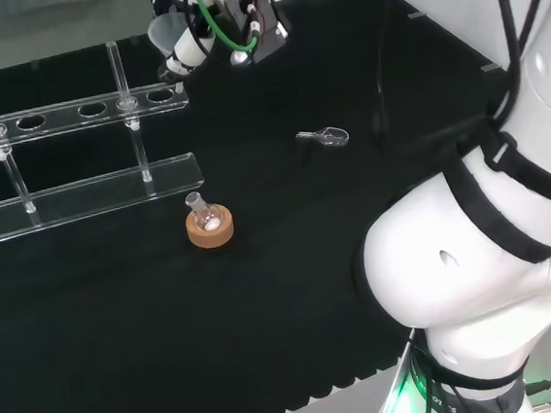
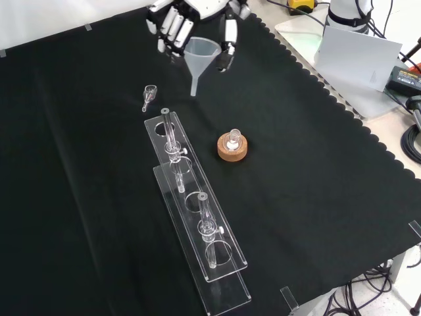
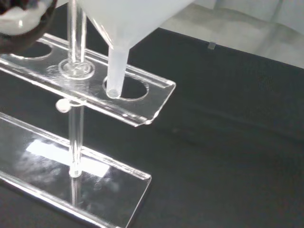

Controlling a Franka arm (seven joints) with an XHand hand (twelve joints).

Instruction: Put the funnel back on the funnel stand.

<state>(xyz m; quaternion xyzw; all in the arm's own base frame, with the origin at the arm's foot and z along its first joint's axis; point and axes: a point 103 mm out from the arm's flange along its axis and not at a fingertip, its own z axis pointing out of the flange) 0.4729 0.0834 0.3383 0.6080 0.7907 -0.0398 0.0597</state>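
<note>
The hand [image 2: 191,20] comes in at the top of the front view, its fingers and thumb curled round the rim of a translucent white funnel [image 2: 200,62]. The funnel hangs upright with its stem pointing down, a short way beyond the far end of the clear acrylic funnel stand [image 2: 191,204]. In the wrist view the funnel stem [image 3: 117,71] sits just over the end hole of the stand's upper rail [image 3: 124,89]. In the head view the hand [image 1: 190,29] hovers above the right end of the stand [image 1: 81,113].
A small round flask [image 2: 233,139] rests on a cork ring [image 2: 233,149] to the right of the stand in the front view. A small clear glass piece [image 2: 149,93] lies on the cloth near the stand's far end. The white arm links [image 1: 491,215] take up the head view's right.
</note>
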